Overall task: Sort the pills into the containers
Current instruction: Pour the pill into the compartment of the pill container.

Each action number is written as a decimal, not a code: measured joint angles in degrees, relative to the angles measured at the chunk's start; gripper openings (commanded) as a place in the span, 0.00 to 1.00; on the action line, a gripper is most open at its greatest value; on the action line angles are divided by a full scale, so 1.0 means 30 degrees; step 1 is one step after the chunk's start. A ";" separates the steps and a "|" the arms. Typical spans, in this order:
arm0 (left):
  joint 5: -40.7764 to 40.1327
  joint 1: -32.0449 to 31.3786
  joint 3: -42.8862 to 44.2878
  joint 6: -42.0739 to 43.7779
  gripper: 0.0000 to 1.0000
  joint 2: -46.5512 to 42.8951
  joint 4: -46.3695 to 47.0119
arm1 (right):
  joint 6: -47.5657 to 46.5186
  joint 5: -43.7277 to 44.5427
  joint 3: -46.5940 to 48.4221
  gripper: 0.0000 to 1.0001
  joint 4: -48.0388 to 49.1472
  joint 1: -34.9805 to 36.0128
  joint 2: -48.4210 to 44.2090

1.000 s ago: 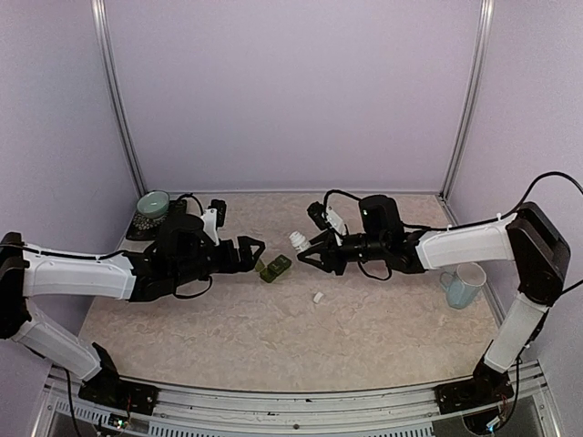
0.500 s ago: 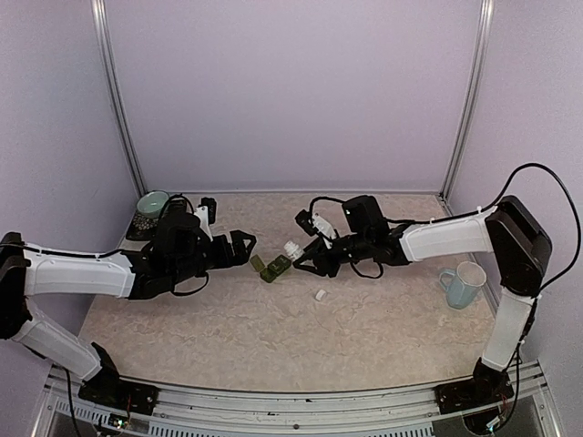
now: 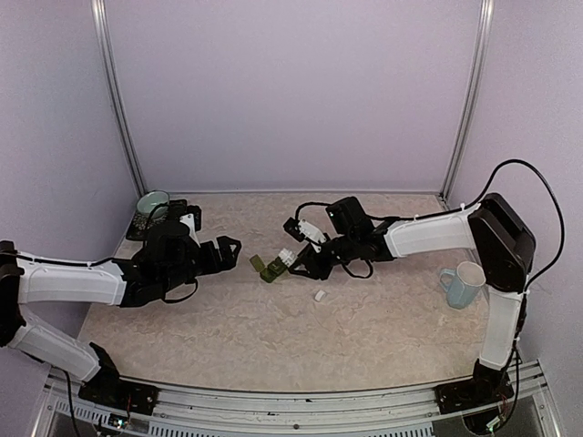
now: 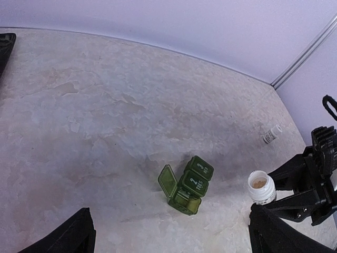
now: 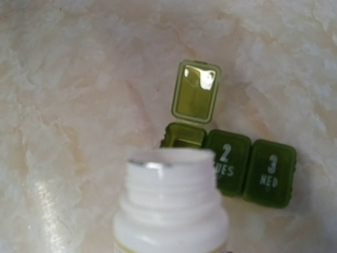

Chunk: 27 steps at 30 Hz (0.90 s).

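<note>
The dark green strip of containers (image 3: 271, 267) lies mid-table; its first compartment lid stands open, and the two marked 2 and 3 are closed (image 4: 187, 184) (image 5: 231, 161). My right gripper (image 3: 301, 262) is shut on an open white pill bottle (image 3: 288, 257), held just right of the strip. Tan pills show inside the bottle (image 4: 261, 187). In the right wrist view the bottle mouth (image 5: 171, 205) sits just before the open compartment. My left gripper (image 3: 228, 248) is open and empty, left of the strip and apart from it.
A white bottle cap (image 3: 320, 295) lies on the table near the right gripper. A pale blue mug (image 3: 463, 284) stands at the right edge. A pale green bowl (image 3: 152, 208) sits on a dark mat at the back left.
My left gripper has drawn back to the left, away from the strip. My right gripper has moved left with the bottle, up close to the strip.
</note>
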 measured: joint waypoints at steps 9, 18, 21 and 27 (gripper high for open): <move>-0.0160 0.0321 -0.0838 -0.0073 0.99 -0.0714 0.0189 | -0.0532 0.0590 0.1071 0.00 -0.1078 0.0138 0.1115; 0.0087 0.0510 -0.1158 -0.0146 0.99 -0.0707 0.0568 | -0.0976 0.1064 0.2259 0.00 -0.1960 0.0568 0.2324; 0.0138 0.0510 -0.1158 -0.0204 0.99 -0.0699 0.0765 | -0.1064 0.1297 0.2637 0.00 -0.2426 0.0685 0.2601; 0.0219 0.0561 -0.1173 -0.0350 0.99 -0.0692 0.0867 | -0.1260 0.1821 0.3585 0.00 -0.3373 0.0882 0.3053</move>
